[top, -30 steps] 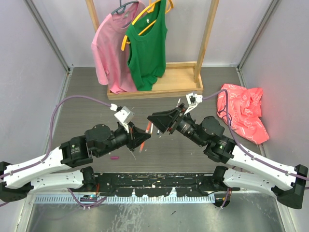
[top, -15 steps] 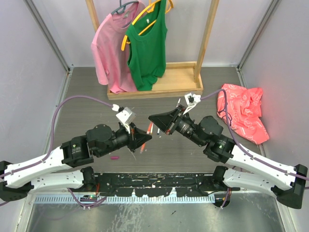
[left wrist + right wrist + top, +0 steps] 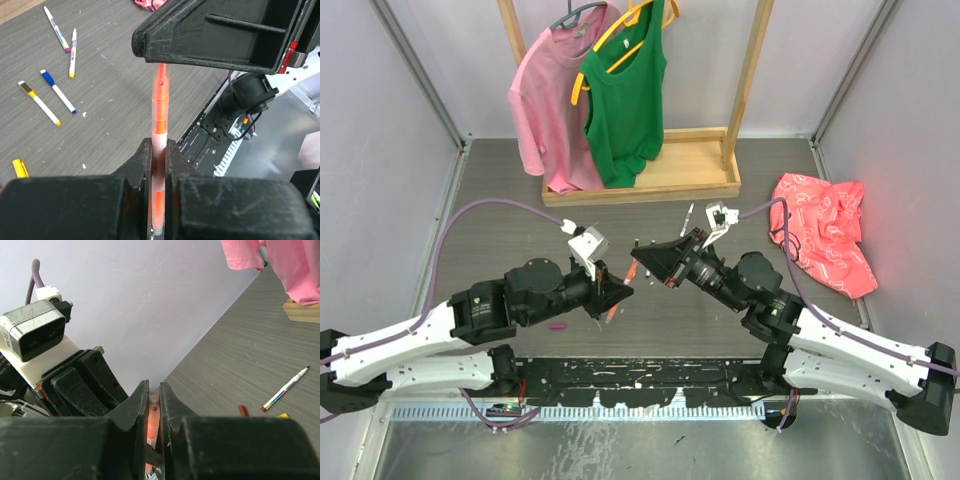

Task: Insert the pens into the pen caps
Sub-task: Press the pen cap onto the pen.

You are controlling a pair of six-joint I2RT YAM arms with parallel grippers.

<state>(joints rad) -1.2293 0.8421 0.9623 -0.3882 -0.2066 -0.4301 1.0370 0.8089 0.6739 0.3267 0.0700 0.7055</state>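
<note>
— While your two arms meet over the middle of the table [image 3: 125, 75], what does each one hold?

— Both hold the same thing. My left gripper [image 3: 158, 150] is pinched on the orange pen [image 3: 160, 112], with its fingers pressed against the white barrel from either side. My right gripper [image 3: 153, 390] is clamped on the other end. From my left wrist I see the long orange stretch run straight up into it.

— So that pen is off the table?

— Yes, it is raised. It bridges the gap between my two grippers, which face each other tip to tip, close but apart.

— Is a cap pushed fully home on it?

— I cannot tell, because my right fingers cover that end.

— Where are the rest?

— They lie loose on the grey surface. A magenta-tipped pen [image 3: 56, 29] and a yellow-tipped pen [image 3: 73, 52] lie near each other. Nearer to me, a blue pen [image 3: 58, 91] and a yellow-ended pen [image 3: 39, 102] lie almost parallel, side by side and not touching. A yellow cap [image 3: 20, 168] lies on its own, apart from those four. My right wrist view also shows a slim pen [image 3: 286, 388] lying flat, with a brown cap [image 3: 243, 410] near its coloured tip but not on it.
</note>
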